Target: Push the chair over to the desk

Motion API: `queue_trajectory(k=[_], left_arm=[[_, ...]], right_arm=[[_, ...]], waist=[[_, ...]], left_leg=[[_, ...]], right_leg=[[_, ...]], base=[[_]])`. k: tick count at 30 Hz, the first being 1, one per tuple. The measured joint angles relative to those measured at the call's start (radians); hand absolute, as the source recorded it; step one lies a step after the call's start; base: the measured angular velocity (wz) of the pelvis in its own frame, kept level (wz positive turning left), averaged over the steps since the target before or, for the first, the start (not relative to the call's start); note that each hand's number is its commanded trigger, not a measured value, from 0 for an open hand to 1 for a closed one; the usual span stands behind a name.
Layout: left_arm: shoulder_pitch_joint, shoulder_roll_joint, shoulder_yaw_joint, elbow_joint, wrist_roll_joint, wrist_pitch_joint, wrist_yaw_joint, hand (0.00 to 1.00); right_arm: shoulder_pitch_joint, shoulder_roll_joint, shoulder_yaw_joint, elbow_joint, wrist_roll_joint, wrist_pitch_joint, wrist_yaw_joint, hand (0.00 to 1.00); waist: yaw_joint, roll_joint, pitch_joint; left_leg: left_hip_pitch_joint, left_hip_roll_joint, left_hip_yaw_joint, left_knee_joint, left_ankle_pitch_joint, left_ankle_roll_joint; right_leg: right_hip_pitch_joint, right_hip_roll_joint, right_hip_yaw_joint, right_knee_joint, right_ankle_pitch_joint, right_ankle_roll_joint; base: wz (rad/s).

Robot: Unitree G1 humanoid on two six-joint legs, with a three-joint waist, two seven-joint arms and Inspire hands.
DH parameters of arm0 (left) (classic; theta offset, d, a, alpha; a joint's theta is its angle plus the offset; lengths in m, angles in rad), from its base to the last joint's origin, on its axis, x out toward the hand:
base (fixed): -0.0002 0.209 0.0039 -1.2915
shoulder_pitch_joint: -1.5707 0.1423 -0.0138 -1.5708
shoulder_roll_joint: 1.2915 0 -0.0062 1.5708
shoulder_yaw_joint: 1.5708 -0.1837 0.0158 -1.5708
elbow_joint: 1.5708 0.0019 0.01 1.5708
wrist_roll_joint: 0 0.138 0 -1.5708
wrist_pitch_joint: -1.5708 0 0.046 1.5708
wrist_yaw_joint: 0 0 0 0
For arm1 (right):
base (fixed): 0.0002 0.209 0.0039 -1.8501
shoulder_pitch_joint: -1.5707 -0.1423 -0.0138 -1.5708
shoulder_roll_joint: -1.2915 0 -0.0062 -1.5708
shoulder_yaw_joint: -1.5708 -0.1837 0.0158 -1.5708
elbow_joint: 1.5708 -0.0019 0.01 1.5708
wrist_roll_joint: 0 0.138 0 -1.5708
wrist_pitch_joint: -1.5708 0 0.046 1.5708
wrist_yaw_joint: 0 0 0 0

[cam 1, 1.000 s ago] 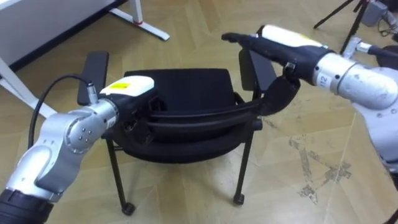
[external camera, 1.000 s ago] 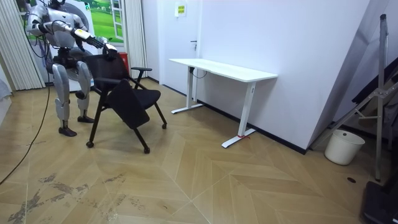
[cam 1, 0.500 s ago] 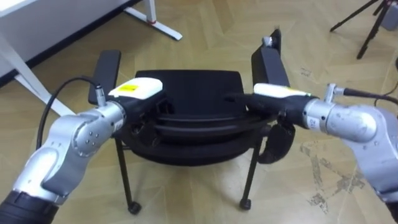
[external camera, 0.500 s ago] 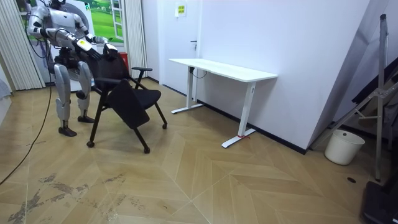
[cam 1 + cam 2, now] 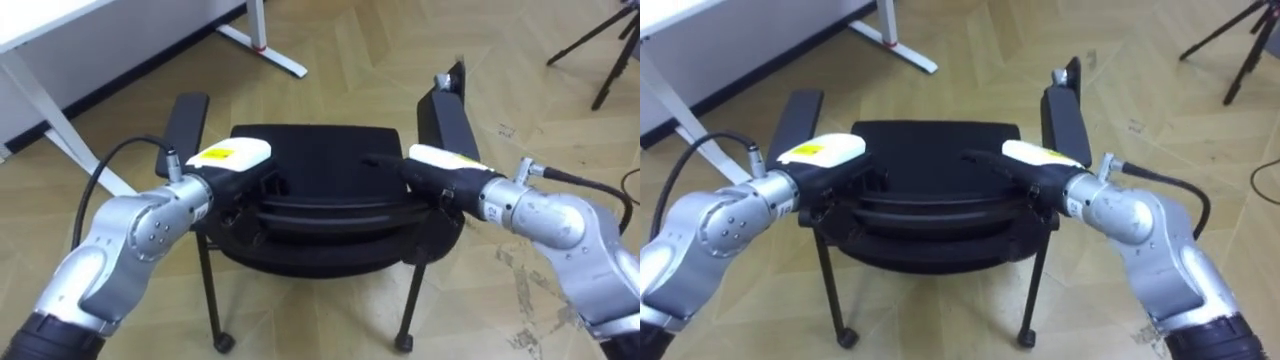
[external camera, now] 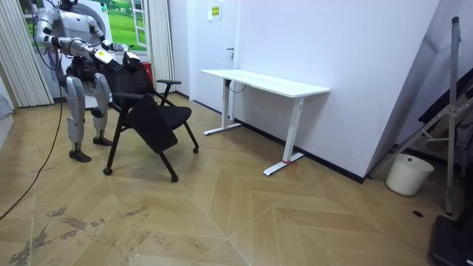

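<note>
Right hand (image 5: pixel 440 168), fingers straight, has dropped from upper right onto the chair backrest (image 5: pixel 320 210) opposite the left hand (image 5: pixel 232 160) (grip unclear): push-ready.

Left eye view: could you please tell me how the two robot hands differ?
Left robot hand: yellow label on its white back, at the left end of the black chair's curved backrest. Right robot hand: yellow label on its white back too, at the right end. Both rest on it.

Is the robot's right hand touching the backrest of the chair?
Cannot tell. In the left eye view the right hand overlaps the backrest from above, hiding any gap.
</note>
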Motion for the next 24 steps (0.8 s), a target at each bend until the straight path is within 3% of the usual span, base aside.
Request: queue_trajectory(k=[2, 4, 8, 10, 11, 12, 13, 14, 16, 20, 24], left_arm=[[0.006, -0.005, 0.000, 0.000, 0.000, 0.001, 0.002, 1.00], [0.008, -0.010, -0.002, 0.000, 0.000, 0.006, 0.001, 1.00], [0.020, -0.024, -0.012, -0.001, 0.007, 0.018, 0.001, 1.00], [0.020, -0.028, -0.017, -0.001, 0.009, 0.020, 0.000, 1.00], [0.023, -0.025, -0.015, -0.006, 0.014, 0.020, -0.005, 1.00], [0.026, -0.013, -0.010, -0.020, 0.021, 0.020, -0.010, 1.00], [0.030, 0.013, 0.006, -0.043, 0.028, 0.021, -0.025, 1.00], [0.044, -0.008, 0.013, -0.043, 0.037, 0.032, -0.024, 1.00], [0.045, -0.028, 0.012, -0.043, 0.054, 0.051, -0.025, 1.00], [0.045, -0.054, 0.012, -0.046, 0.069, 0.059, -0.030, 1.00], [0.045, -0.056, 0.012, -0.045, 0.084, 0.060, -0.051, 1.00]], right_arm=[[0.014, 0.011, -0.009, 0.013, 0.013, -0.018, -0.034, 0.00], [0.018, 0.018, -0.016, 0.025, 0.039, -0.022, -0.055, 0.00], [0.057, 0.041, -0.048, 0.043, 0.095, -0.047, -0.112, 0.00], [0.065, 0.043, -0.051, 0.058, 0.109, -0.060, -0.133, 0.00], [0.079, 0.055, -0.052, 0.072, 0.116, -0.070, -0.151, 0.00], [0.080, 0.068, -0.052, 0.078, 0.115, -0.077, -0.159, 0.00], [0.071, 0.089, -0.048, 0.087, 0.121, -0.089, -0.171, 0.51], [0.069, 0.082, -0.042, 0.099, 0.135, -0.104, -0.175, 0.59], [0.068, 0.087, -0.051, 0.100, 0.138, -0.109, -0.189, 1.00], [0.061, 0.081, -0.059, 0.121, 0.125, -0.110, -0.181, 1.00], [0.067, 0.080, -0.053, 0.120, 0.101, -0.122, -0.163, 1.00]], waist=[[-0.011, 0.008, -0.0036], [-0.017, 0.017, 0.0005], [-0.025, 0.033, -0.0030], [-0.028, 0.041, 0.0018], [-0.027, 0.051, 0.0056], [-0.022, 0.044, 0.0018], [-0.020, 0.012, -0.0010], [-0.028, 0.025, -0.0050], [-0.042, 0.038, -0.0043], [-0.050, 0.036, -0.0053], [-0.047, 0.031, -0.0087]], left_leg=[[0.004, 0.000, 0.000, 0.001, 0.000, 0.000], [0.014, 0.004, -0.007, 0.000, 0.000, 0.000], [0.028, 0.009, -0.028, 0.000, 0.000, 0.000], [0.041, 0.018, -0.054, -0.005, 0.001, 0.001], [0.041, 0.042, -0.106, -0.003, -0.001, -0.002], [0.032, 0.048, -0.117, 0.004, -0.002, -0.004], [0.007, 0.034, -0.104, 0.034, -0.015, -0.025], [0.007, 0.038, -0.084, 0.041, -0.047, -0.048], [0.014, 0.043, -0.062, 0.027, -0.051, -0.041], [0.021, 0.035, -0.048, 0.001, -0.051, -0.038], [0.021, 0.033, -0.031, 0.004, -0.056, -0.029]], right_leg=[[0.012, 0.000, -0.008, -0.007, 0.000, 0.000], [0.011, 0.002, -0.013, 0.010, 0.000, 0.000], [0.002, 0.001, -0.020, 0.065, 0.000, 0.000], [-0.036, 0.003, -0.023, 0.140, -0.005, -0.003], [-0.083, 0.047, 0.029, 0.132, -0.055, -0.024], [-0.098, 0.081, 0.063, 0.061, -0.045, -0.047], [-0.114, 0.100, 0.068, -0.051, 0.103, -0.077], [-0.099, 0.098, 0.002, -0.039, 0.078, -0.097], [-0.095, 0.101, -0.007, -0.035, 0.077, -0.095], [-0.102, 0.101, -0.008, -0.033, 0.072, -0.087], [-0.100, 0.099, -0.006, -0.031, 0.069, -0.082]], base=[[0.20], [0.06], [0.07], [-0.09], [-0.28], [-0.24], [0.06], [0.24], [0.25], [0.08], [0.06]])
